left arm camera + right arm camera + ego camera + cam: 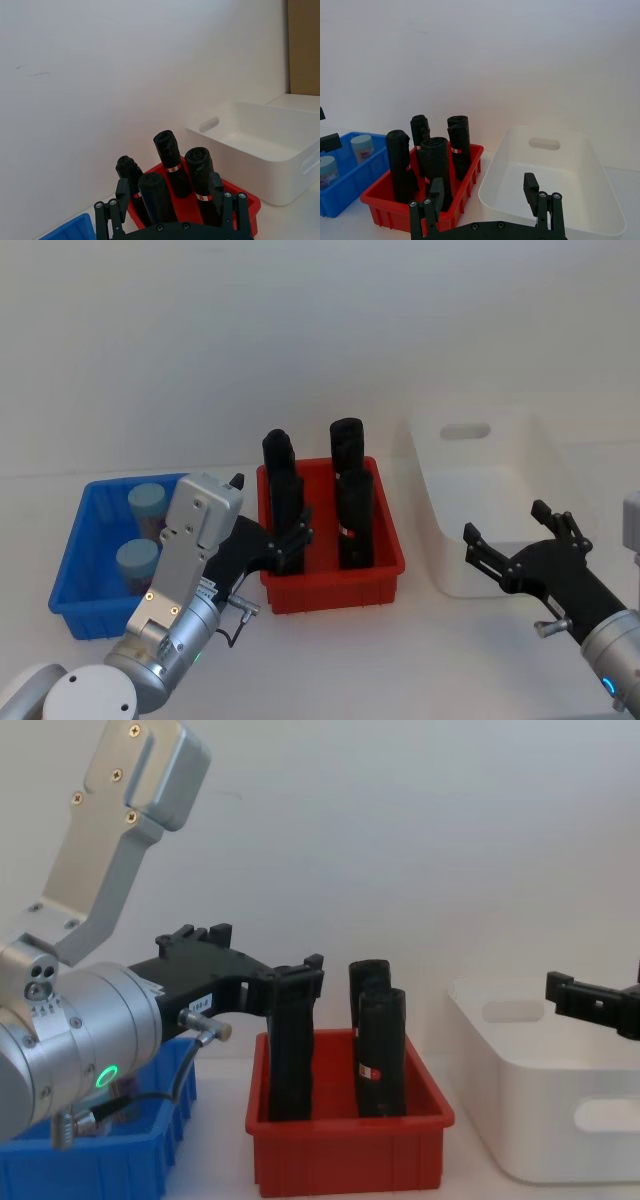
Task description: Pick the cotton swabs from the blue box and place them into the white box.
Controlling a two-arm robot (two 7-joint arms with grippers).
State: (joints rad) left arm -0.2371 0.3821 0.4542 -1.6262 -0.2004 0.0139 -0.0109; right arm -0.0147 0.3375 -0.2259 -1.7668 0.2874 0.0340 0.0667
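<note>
Jaws spread on both, right gripper [506,522] idle, the left gripper [169,186], seemingly brushing black rolls [350,490] at the cotton swabs' [146,502] 3 o'clock, may topple them.

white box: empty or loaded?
Empty: the white box shows a bare floor in the right wrist view. The cotton swabs, two tubs, sit in the blue box.

Seemingly white table [330,660], three bins [65,585] [335,590] [445,560]

Two clear cylindrical cotton-swab tubs [146,502], four tall black rolls [347,445], one bright-blue plastic bin [88,621], one red plastic tray [330,590] and one white plastic bin [440,550] are sitting before the robot.
</note>
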